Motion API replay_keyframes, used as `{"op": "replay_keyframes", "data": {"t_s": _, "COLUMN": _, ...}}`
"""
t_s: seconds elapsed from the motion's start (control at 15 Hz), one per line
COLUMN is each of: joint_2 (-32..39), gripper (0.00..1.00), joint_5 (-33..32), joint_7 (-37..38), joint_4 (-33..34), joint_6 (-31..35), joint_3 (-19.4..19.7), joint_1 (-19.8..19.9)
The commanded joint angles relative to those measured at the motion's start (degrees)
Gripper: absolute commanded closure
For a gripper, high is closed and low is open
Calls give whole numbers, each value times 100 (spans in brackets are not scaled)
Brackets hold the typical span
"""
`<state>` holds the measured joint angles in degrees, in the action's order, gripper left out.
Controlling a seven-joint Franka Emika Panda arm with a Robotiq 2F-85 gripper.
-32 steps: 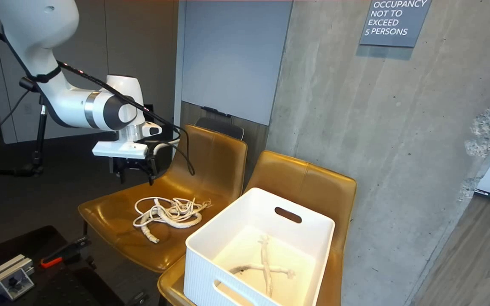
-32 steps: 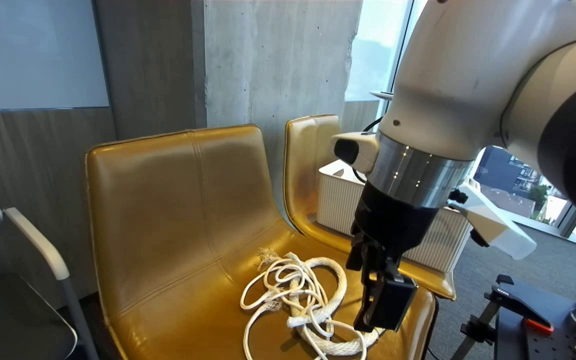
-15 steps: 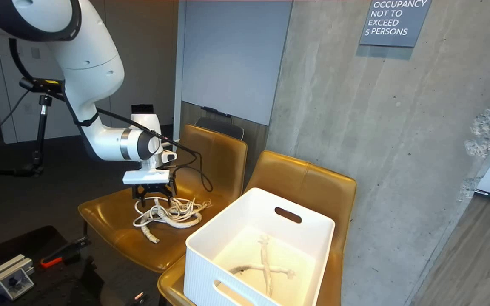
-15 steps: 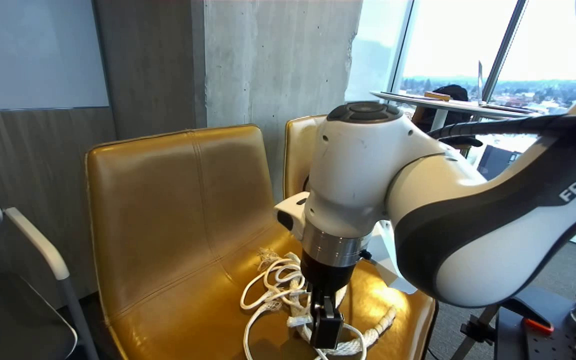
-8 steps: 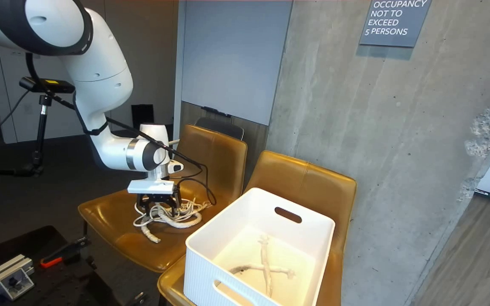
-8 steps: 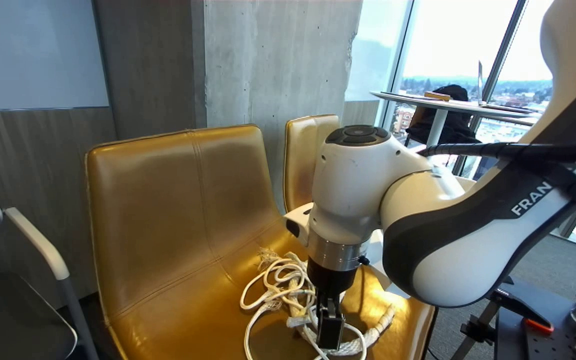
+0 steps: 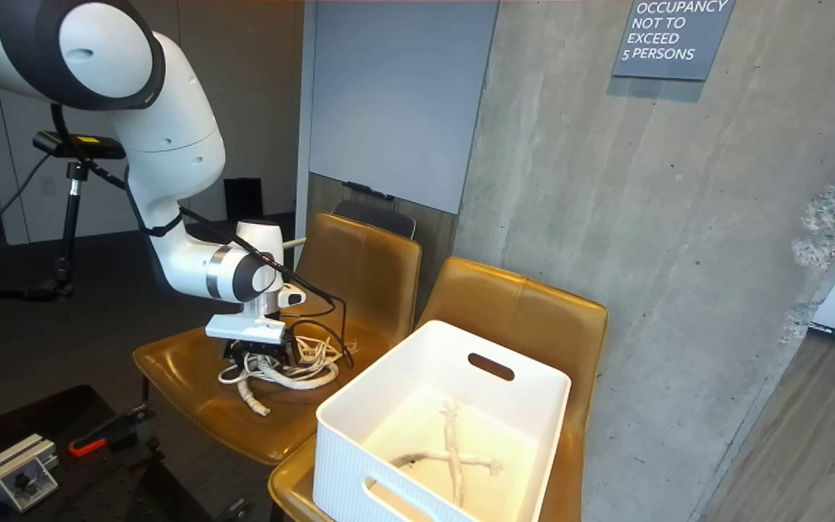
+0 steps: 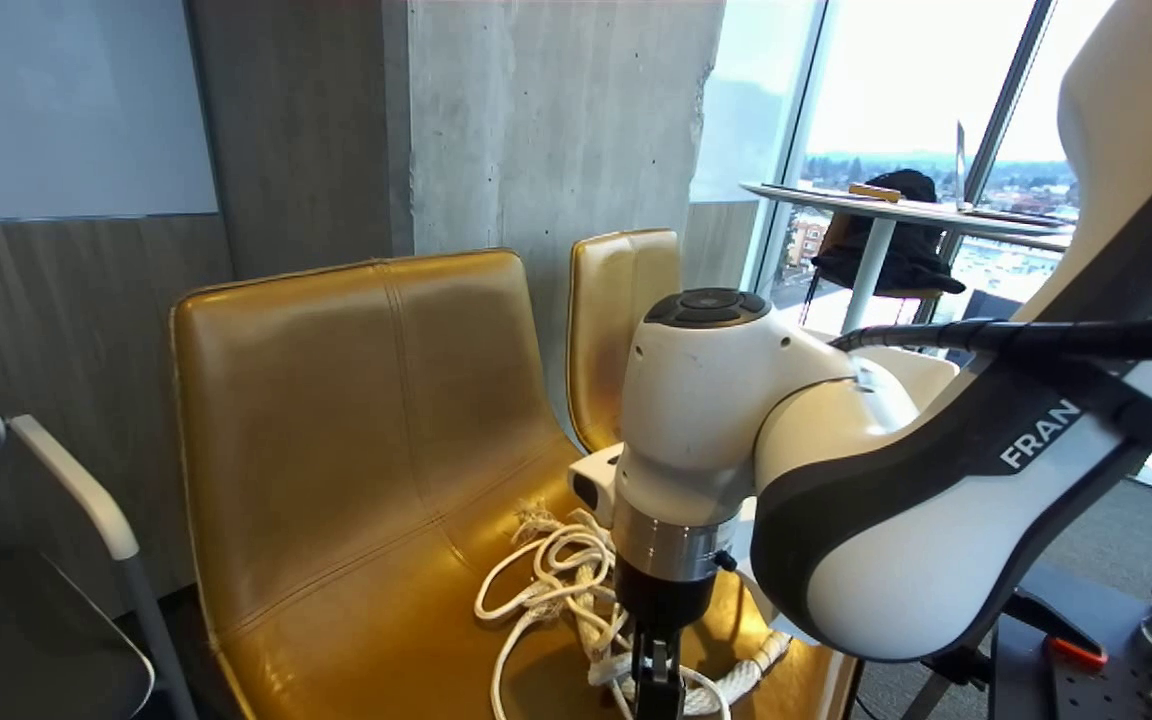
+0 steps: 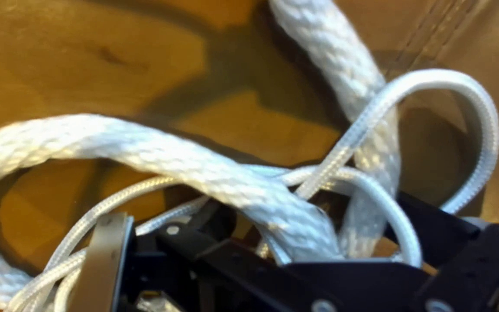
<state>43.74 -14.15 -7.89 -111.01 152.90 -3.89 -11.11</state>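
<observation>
A tangle of white rope [image 7: 294,378], thick braided lengths mixed with thin cord, lies on the seat of a tan leather chair [image 7: 178,370]. My gripper [image 7: 262,357] points down into this tangle, low over the seat. In the wrist view the black fingers [image 9: 431,229] stand wide apart, with a bend of thick rope [image 9: 145,149] and loops of thin cord [image 9: 440,78] passing between and around them. The jaws are open; no firm grip on the rope shows. Their lowest parts are hidden by the rope and the gripper body. The rope [image 8: 561,560] also shows beside the gripper [image 8: 658,685].
On the neighbouring chair [image 7: 512,290] stands a white bin [image 7: 349,457], with crossed pale rope pieces [image 7: 452,446] inside. A dark table [image 7: 84,478] carries a metal rail and a red-handled clamp [image 7: 98,442]. A concrete wall [image 7: 664,239] rises behind the chairs.
The arm has come right and down from above the chair, lowering the gripper into the rope. Over the last half second it sinks further and slightly left, and the rope shifts a little.
</observation>
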Motion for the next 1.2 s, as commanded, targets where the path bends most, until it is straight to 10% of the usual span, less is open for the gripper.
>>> {"op": "replay_keyframes", "data": {"t_s": 0.0, "joint_2": 121, "gripper": 41, "joint_5": 105, "joint_7": 90, "joint_4": 7, "joint_6": 1, "joint_3": -47, "joint_1": 7}}
{"op": "replay_keyframes", "data": {"t_s": 0.53, "joint_2": -221, "gripper": 99, "joint_5": 127, "joint_7": 283, "joint_4": -41, "joint_6": -201, "joint_3": -49, "joint_1": -46}}
{"op": "replay_keyframes", "data": {"t_s": 1.13, "joint_2": -1235, "gripper": 100, "joint_5": 22, "joint_7": 195, "joint_4": 80, "joint_6": -1435, "joint_3": 59, "joint_1": 52}}
